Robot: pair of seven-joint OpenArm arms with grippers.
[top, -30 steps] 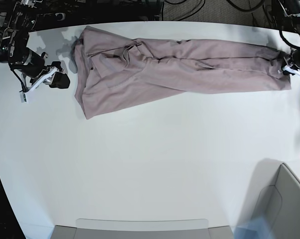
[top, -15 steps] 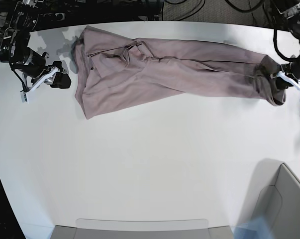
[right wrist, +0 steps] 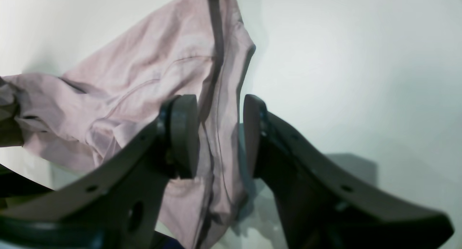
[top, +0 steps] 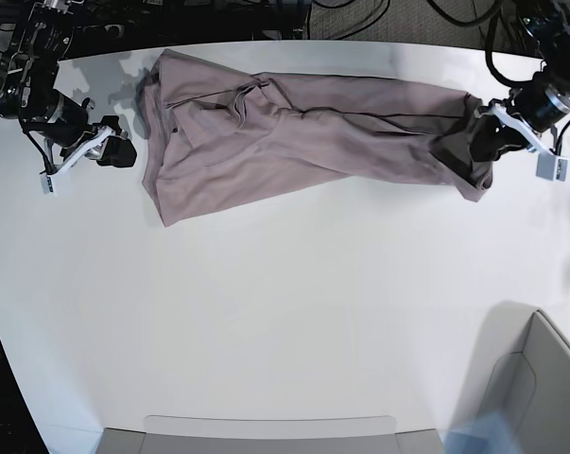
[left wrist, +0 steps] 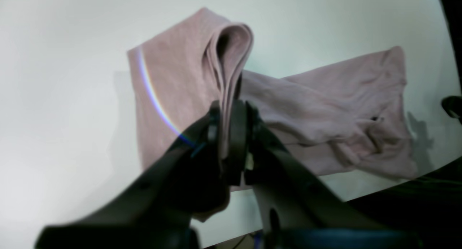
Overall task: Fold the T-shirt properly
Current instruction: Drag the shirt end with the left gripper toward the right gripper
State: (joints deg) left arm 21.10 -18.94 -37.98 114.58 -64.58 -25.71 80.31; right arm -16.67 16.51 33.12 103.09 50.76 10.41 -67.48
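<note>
The T-shirt [top: 303, 132] lies stretched in a long, rumpled band along the far edge of the white table [top: 285, 312], one end bunched and lifted off the surface near the far corner on the left arm's side. There the left gripper [left wrist: 231, 133] is clamped on a gathered fold of the mauve cloth, which rises in a loop above its dark fingers [left wrist: 213, 124]. The right gripper [right wrist: 220, 133] hangs beside the shirt's other end, near the opposite far corner, jaws apart and holding nothing, with cloth showing between them below.
</note>
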